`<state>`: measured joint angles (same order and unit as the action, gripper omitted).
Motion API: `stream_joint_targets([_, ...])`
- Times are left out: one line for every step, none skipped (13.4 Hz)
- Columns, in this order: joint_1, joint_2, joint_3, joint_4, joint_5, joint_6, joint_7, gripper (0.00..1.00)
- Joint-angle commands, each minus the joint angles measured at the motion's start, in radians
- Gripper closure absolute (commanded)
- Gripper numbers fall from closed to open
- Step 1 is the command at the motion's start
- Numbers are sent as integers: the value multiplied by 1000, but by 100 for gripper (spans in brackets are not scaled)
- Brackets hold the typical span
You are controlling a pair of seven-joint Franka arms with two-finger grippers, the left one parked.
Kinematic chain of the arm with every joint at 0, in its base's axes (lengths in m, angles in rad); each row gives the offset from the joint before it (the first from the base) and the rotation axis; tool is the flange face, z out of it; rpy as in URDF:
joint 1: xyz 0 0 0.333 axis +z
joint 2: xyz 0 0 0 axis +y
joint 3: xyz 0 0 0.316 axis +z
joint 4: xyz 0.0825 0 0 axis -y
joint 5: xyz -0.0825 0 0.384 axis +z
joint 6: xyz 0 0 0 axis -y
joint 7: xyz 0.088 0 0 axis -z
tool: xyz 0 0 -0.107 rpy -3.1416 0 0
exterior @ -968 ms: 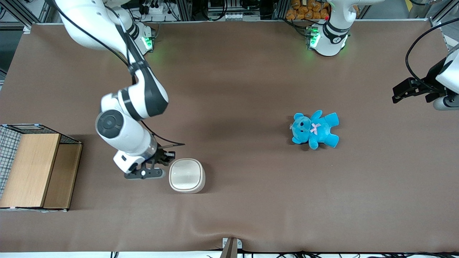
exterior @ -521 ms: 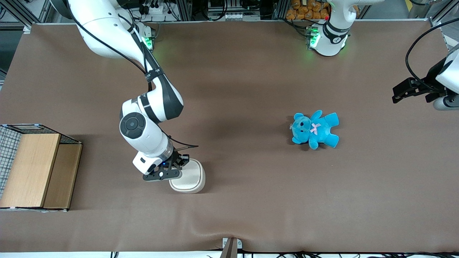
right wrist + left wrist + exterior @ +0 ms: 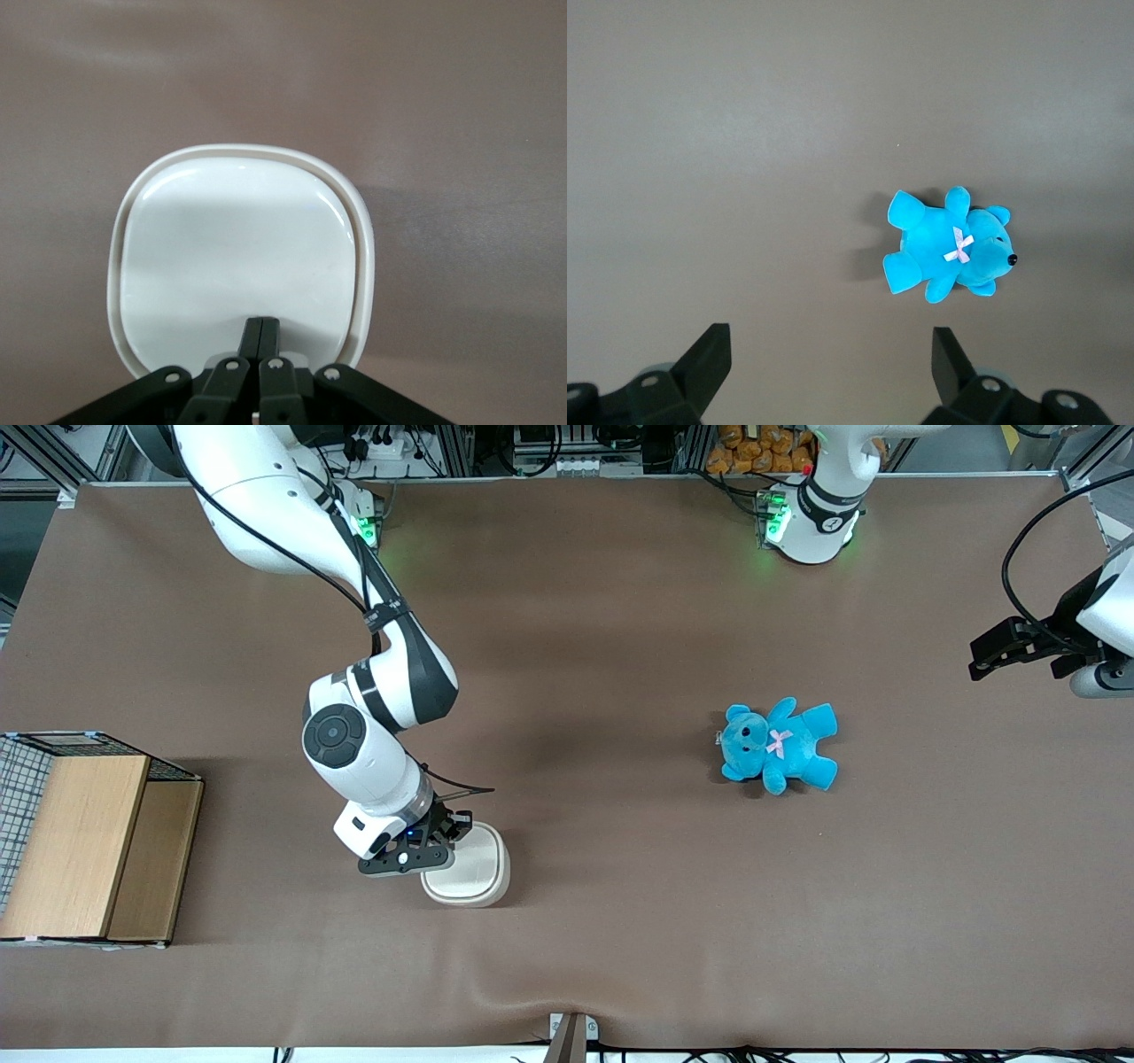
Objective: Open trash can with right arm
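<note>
The trash can [image 3: 474, 868] is a small cream-white bin with a rounded-square flat lid, standing on the brown table near the front camera. Its lid lies flat and closed. In the right wrist view the trash can [image 3: 239, 257] fills the middle, seen from above. My right arm [image 3: 372, 717] reaches down to it. My gripper [image 3: 434, 849] sits over the can's edge on the working arm's side. In the right wrist view the gripper [image 3: 262, 326] has its two black fingers pressed together, tips on the lid's edge, holding nothing.
A wooden-topped wire crate [image 3: 84, 841] stands at the working arm's end of the table. A blue teddy [image 3: 780, 746] lies toward the parked arm's end and also shows in the left wrist view [image 3: 948, 248]. The table cloth [image 3: 620, 921] is brown.
My gripper has moved from beside the trash can onto its edge over the last second. The can has shifted very slightly. The lid stays closed.
</note>
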<state>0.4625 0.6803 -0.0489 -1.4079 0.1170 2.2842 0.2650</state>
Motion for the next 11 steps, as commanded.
stream_joint_targets([5,-94,-11,1,18,-127,0,100])
stream_joint_targets([-1,-132,-12,1,16,-179,0,100])
stream_joint_targets([-10,-166,-17,0,16,-236,0,100])
stream_joint_targets([-30,-194,-20,0,15,-294,-7,100])
stream_joint_targets([-59,-220,-20,-2,13,-361,-10,100])
stream_joint_targets([-79,-238,-20,-2,10,-406,-12,100])
stream_joint_targets([-91,-254,-22,-2,4,-432,-13,100])
stream_joint_targets([-97,-255,-22,-2,3,-440,-13,100])
stream_joint_targets([-97,-252,-22,-2,1,-430,-15,100])
stream_joint_targets([-90,-246,-20,1,1,-407,-15,100])
stream_joint_targets([-81,-230,-19,1,1,-358,-13,100])
